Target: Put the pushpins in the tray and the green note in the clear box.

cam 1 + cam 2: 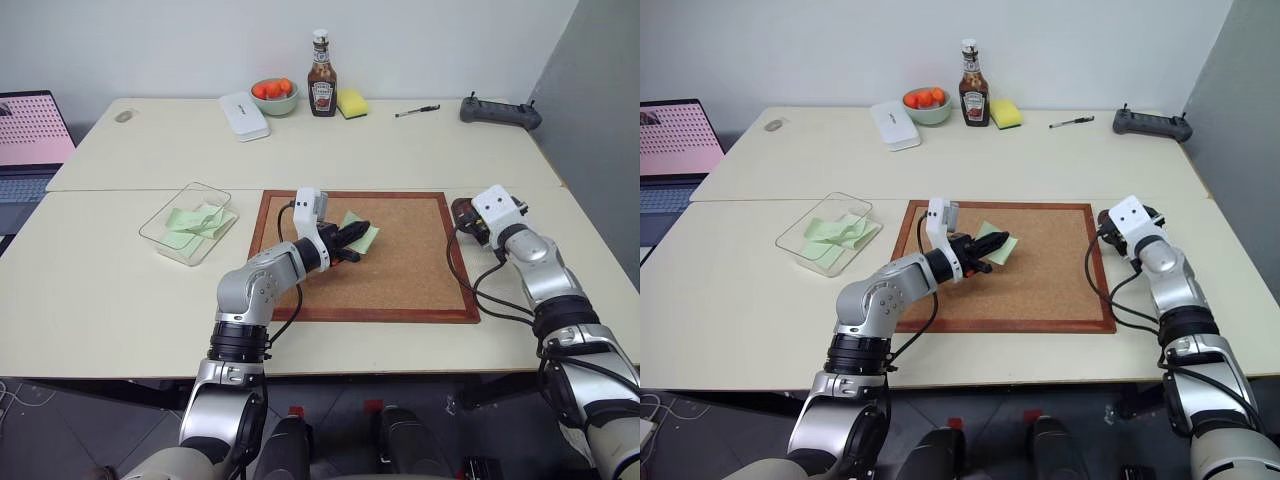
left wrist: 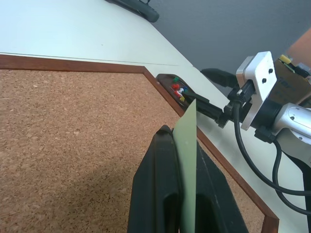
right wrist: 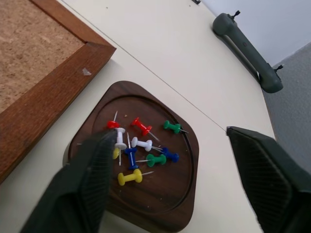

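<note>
The left gripper [image 1: 357, 238] was over the middle of the corkboard [image 1: 410, 262], its fingers [image 2: 160, 184] clamped together on the green note [image 2: 186, 160], which stood edge-on between them in the left wrist view. In the head views the note projected to the right beyond the fingertips, above the cork.

The right gripper [image 3: 170, 189] was at the right edge of the corkboard, over the tray [image 3: 180, 194], with its fingers [image 3: 85, 179] spread wide apart and nothing between them. The tray rested on the surface [image 1: 120, 300] just beside the corkboard's far right corner. The pushpins [image 3: 141, 145] lay loose inside the tray: red, green, blue, white and yellow ones, clustered together near its middle.

The clear box [image 1: 160, 232] sat on the surface to the left of the corkboard, well apart from the left gripper. It held several pale green notes [image 1: 195, 220].
</note>
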